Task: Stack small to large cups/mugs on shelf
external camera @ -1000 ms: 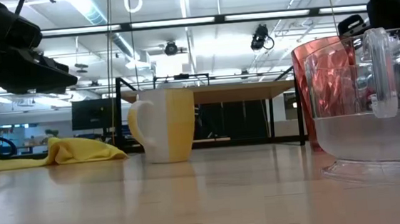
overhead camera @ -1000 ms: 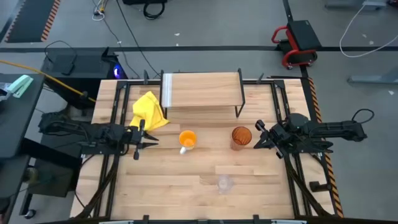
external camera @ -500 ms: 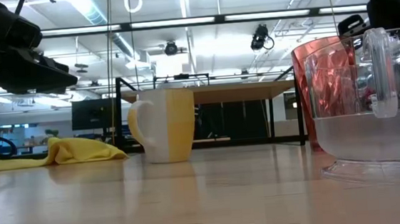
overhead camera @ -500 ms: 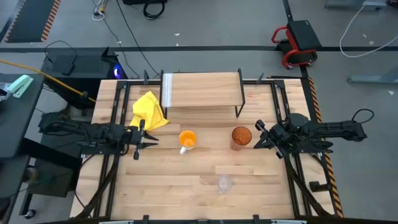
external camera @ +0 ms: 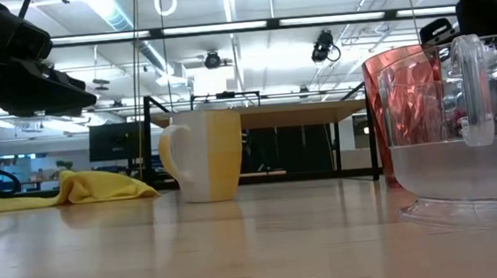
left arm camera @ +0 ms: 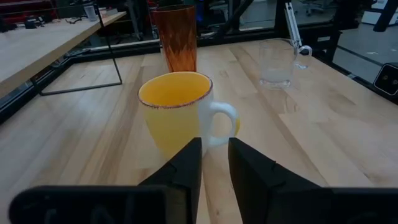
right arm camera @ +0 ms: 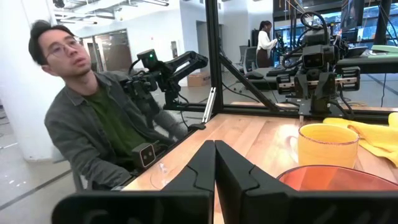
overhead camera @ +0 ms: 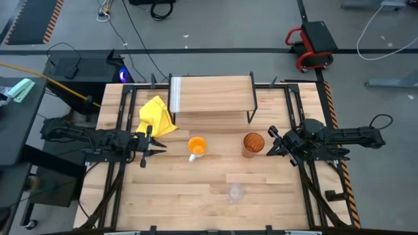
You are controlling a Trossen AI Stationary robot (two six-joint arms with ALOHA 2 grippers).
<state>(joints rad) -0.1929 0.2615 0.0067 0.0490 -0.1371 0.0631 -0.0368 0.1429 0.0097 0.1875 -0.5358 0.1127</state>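
Observation:
The yellow mug with its white handle stands upright mid-table. The amber tumbler stands to its right, and the small clear glass cup stands nearer the near edge. The shelf stands at the far side on black legs, nothing on it. My left gripper hovers just left of the mug, fingers slightly apart. My right gripper is shut just right of the tumbler. Neither touches anything.
A crumpled yellow cloth lies between the shelf's left end and my left gripper. In the low view the glass cup stands right in front of the tumbler. A person sits beyond the table's near edge. Bare wood lies near-left.

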